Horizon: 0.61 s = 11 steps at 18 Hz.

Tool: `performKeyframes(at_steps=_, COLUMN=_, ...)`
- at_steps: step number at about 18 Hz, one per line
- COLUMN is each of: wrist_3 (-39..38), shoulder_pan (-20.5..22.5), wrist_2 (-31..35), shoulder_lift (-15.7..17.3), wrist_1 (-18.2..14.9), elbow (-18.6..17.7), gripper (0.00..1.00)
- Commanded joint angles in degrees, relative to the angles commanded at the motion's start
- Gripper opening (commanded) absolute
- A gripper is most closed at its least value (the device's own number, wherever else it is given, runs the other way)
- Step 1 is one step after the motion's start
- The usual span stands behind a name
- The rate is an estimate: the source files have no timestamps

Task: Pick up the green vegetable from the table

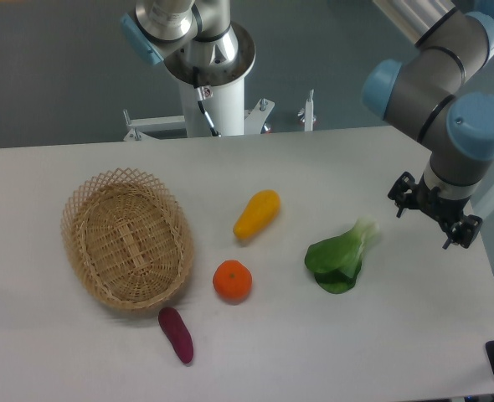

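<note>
The green vegetable [341,255] lies on the white table [314,352] right of centre, dark leaves toward the front and pale stalk pointing up-right. My gripper [429,219] hangs to its right, above the table near the right edge, apart from the vegetable. Its two black fingers stand spread with nothing between them, so it is open.
A woven wicker basket [126,239] sits at the left. A yellow elongated fruit [256,214] and an orange [232,280] lie between the basket and the vegetable, and a purple eggplant-like piece lies in front of the basket's right part. The arm's base column [218,92] stands behind the table.
</note>
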Motion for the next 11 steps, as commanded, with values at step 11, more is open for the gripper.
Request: performKeyframes(at_steps=11, wrist_3=-3.45, shoulder_pan=-0.97, wrist_2=-2.55, shoulder_lift=1.94, wrist_1=0.0, elbow=-5.89, gripper=1.0)
